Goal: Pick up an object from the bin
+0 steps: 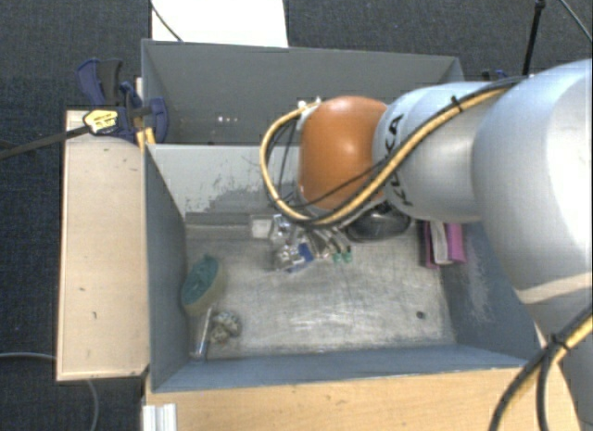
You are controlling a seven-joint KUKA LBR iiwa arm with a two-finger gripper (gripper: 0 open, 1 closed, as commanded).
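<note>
My gripper hangs low over the bin floor near the back middle, under the arm's orange cover. Nothing can be made out in it. Right behind it on the right lies a black rounded thing, partly hidden by the arm. A purple and pink flat object leans at the right wall. To the left of the gripper, a green round disc-like thing rests against the left wall.
A small metallic piece with a thin rod lies in the front left corner. The arm covers the bin's back right part. Bare scratched floor stretches from the middle to the front right.
</note>
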